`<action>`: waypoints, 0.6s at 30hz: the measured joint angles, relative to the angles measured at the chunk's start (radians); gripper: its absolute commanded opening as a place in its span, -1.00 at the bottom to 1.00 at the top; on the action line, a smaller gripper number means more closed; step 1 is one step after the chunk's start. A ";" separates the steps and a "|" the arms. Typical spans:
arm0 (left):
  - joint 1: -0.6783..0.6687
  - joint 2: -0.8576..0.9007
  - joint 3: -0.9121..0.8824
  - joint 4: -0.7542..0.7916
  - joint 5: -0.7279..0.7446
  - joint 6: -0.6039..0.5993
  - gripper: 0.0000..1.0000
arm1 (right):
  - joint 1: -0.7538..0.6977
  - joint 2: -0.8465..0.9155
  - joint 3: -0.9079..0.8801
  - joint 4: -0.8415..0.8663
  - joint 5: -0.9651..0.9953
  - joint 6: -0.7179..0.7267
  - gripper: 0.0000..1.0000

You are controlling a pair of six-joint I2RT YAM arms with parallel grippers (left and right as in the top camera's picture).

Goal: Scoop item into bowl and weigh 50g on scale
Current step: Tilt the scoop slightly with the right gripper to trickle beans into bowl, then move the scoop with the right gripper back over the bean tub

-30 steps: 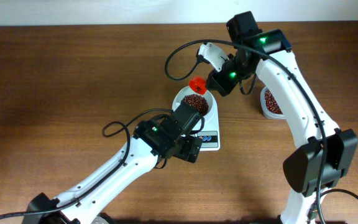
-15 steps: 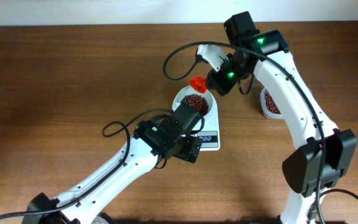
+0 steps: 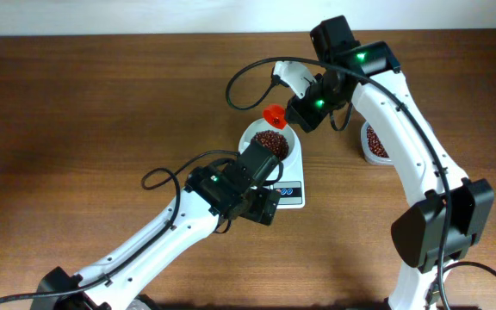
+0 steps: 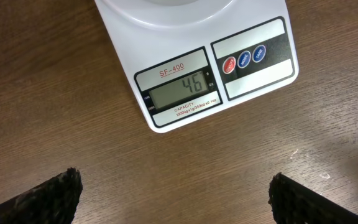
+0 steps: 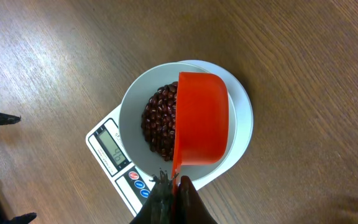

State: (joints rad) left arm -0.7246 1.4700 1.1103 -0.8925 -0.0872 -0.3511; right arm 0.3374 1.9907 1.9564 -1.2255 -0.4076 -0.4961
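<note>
Your right gripper (image 5: pixel 171 186) is clamped on the handle of the red scoop (image 5: pixel 201 118), which hangs tipped over the bowl (image 5: pixel 129 106). The beans (image 5: pixel 159 121) lie heaped inside the bowl, and it sits on the scale (image 4: pixel 197 81), whose display reads 46. You are a few grams short, so the danger is overshoot: you cannot see whether beans are left in the scoop, and a quick tilt could dump too many. Rest the scoop on the rim and the reading goes false. Your left gripper (image 4: pixel 176 196) hangs wide open and empty before the scale. The table (image 4: pixel 55 93) is dark wood; a bean tub (image 3: pixel 375 142) stands by your right arm, a pale wall (image 3: pixel 145 13) beyond.
</note>
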 measured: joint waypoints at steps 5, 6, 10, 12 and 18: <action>0.000 0.000 0.000 0.000 0.000 0.000 0.98 | 0.000 0.000 0.000 -0.008 -0.006 -0.013 -0.92; 0.000 0.000 0.000 0.000 0.000 0.000 0.98 | 0.001 0.000 0.000 -0.028 -0.021 -0.034 -0.92; 0.000 0.000 0.000 0.000 0.000 0.000 0.98 | 0.005 0.000 0.000 -0.020 -0.031 -0.055 -0.92; 0.000 0.000 0.000 0.000 0.000 0.000 0.98 | 0.005 0.000 0.000 -0.017 -0.031 -0.057 -0.92; 0.000 0.000 0.000 0.000 0.000 0.000 0.98 | 0.008 0.000 0.001 -0.008 -0.015 -0.037 -0.92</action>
State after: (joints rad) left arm -0.7246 1.4700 1.1099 -0.8925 -0.0872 -0.3511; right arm 0.3450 1.9907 1.9572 -1.2331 -0.4229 -0.5335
